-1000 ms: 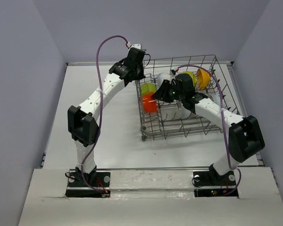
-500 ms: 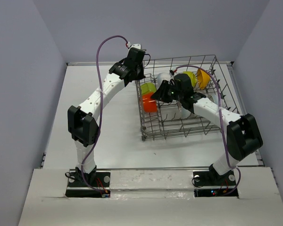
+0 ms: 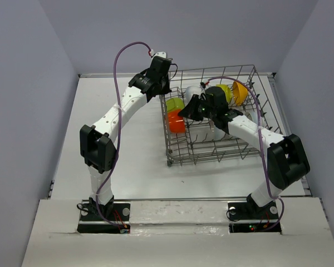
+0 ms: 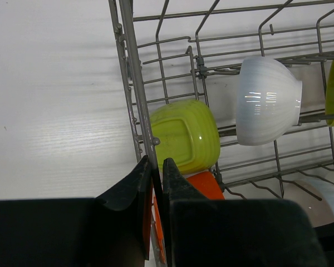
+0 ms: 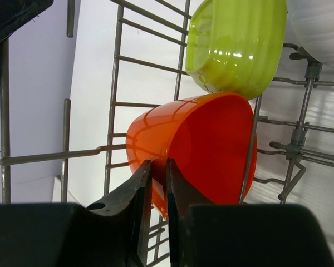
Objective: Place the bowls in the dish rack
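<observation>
Right gripper (image 5: 158, 167) pinches the red-orange bowl (image 5: 211, 144) inside the dish rack (image 4: 134, 72), while the left gripper (image 4: 156, 167) clamps the rack's left wall.

The red-orange bowl lies on its side against the rack's left wall. The lime green bowl (image 5: 239, 44) is just beyond it toward the far-left corner, and a white bowl (image 4: 267, 100) is tipped on the prongs further in. The right jaws are drawn close with the bowl's thin wall between them at the rim. The left jaws are clenched on the top rail of the wall, from the table (image 3: 128, 144) side. The bowl looks light and rigid but glossy, so probably slippery and chippable against the wire. The rim is the sensible hold, with one finger inside and one outside. It should be seated gently between the prongs before letting go.
</observation>
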You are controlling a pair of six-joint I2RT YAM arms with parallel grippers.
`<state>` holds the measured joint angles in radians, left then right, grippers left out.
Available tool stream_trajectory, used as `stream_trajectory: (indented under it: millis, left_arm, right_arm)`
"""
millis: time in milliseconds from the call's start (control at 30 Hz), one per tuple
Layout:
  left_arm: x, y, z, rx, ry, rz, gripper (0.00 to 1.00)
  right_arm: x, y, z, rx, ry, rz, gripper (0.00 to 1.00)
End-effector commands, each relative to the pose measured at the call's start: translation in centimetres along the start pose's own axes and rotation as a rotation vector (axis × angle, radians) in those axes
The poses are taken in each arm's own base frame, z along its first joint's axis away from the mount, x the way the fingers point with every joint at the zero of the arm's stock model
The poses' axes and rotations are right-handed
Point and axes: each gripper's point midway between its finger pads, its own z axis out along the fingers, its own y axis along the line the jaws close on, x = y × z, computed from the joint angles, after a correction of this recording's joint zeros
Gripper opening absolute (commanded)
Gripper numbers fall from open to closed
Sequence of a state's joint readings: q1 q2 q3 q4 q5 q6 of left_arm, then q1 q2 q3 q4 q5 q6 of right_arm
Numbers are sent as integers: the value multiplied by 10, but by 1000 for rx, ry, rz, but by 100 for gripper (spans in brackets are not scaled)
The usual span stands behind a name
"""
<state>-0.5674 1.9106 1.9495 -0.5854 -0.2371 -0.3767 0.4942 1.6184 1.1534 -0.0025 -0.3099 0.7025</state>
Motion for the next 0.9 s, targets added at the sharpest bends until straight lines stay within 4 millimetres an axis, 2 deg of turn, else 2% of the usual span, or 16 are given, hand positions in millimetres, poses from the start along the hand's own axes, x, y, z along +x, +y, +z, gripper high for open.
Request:
stream_trajectory:
  millis: [0,200,867]
  left_arm:
    - [-55,-14,-31,65,-157,1,0]
    - [-54,-13,-31,63,-156,3,0]
    - [-56,-10,-38,64,-167,2,0]
  right_arm:
    - [-21,12,-8,18,-70,-61,1]
    - [-20,-2,-12,84,-83,-67,1]
    - [-24,-27,-26,205,-131,-74,1]
